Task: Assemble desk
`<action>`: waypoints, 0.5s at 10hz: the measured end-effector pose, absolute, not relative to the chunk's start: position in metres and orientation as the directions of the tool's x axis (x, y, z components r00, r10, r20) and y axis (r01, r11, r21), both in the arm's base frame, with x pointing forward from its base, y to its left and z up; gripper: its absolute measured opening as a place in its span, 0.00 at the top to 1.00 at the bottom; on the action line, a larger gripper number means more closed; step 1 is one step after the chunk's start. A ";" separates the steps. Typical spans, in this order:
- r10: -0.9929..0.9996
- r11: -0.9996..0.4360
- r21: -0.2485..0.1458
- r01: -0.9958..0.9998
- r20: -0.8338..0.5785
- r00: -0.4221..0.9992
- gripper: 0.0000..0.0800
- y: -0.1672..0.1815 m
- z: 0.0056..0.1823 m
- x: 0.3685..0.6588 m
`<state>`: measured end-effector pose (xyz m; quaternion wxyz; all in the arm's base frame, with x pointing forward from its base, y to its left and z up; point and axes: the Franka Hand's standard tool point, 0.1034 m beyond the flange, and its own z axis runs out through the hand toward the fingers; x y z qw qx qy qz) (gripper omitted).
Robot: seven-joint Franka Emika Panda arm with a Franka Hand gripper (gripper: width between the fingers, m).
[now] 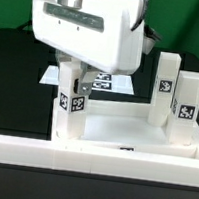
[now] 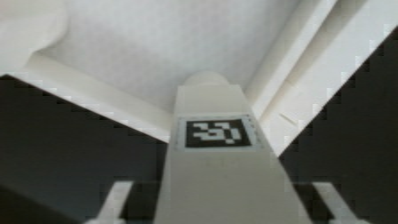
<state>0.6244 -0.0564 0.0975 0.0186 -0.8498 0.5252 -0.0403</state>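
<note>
The gripper [image 1: 75,82] clasps a tagged square leg [image 1: 72,109] upright over the tabletop [image 1: 133,135] corner on the exterior view's left, presumably screwing it into that socket

I'm in a robotics lab: black table [image 1: 10,76], marker board [image 1: 104,83] w/ printed tags behind the gripper [image 1: 77,85].
</note>
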 end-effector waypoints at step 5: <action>-0.997 -0.072 -0.085 -0.994 0.031 0.070 0.64 -0.054 0.098 0.625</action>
